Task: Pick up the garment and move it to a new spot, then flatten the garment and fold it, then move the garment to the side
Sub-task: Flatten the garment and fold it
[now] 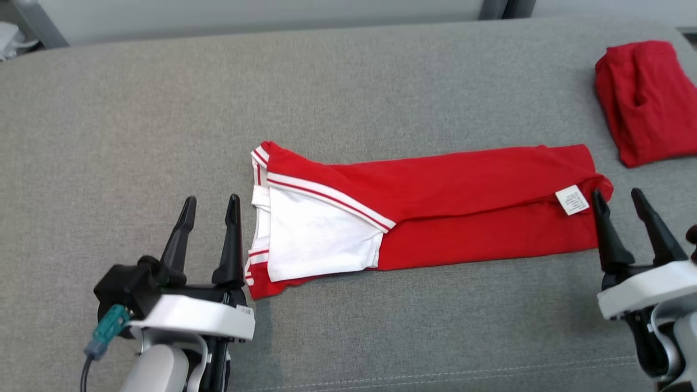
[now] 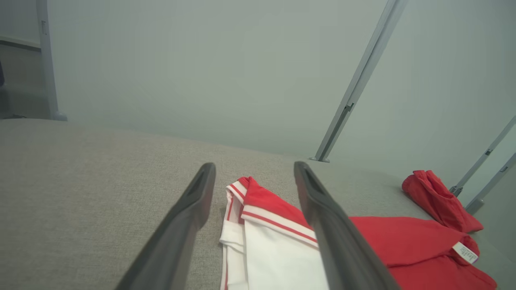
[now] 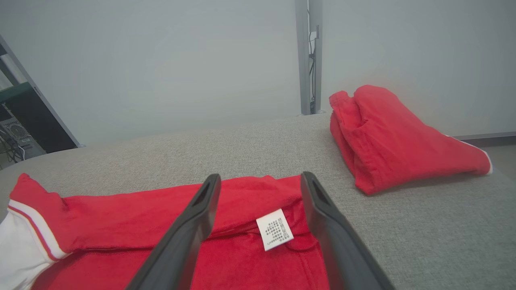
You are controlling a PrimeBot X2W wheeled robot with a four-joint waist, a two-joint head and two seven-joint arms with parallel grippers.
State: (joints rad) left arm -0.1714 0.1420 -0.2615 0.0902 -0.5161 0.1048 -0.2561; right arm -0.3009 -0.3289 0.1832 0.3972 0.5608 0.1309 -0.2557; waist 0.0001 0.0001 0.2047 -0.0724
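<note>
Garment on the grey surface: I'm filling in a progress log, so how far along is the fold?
Done: the garment lies flat, folded lengthwise into a long strip. In hand: nothing; the left gripper and right gripper stand open at its two ends. Left: probably folding it shorter, then moving it aside.

Lab or test bay, judged by: pale partition panels [image 2: 201, 60] on grey metal posts [image 3: 308, 56] behind the fabric-covered table's [image 1: 381, 81] far edge; cabled equipment [image 3: 14, 135] beside a dark rack [image 3: 36, 117].
</note>
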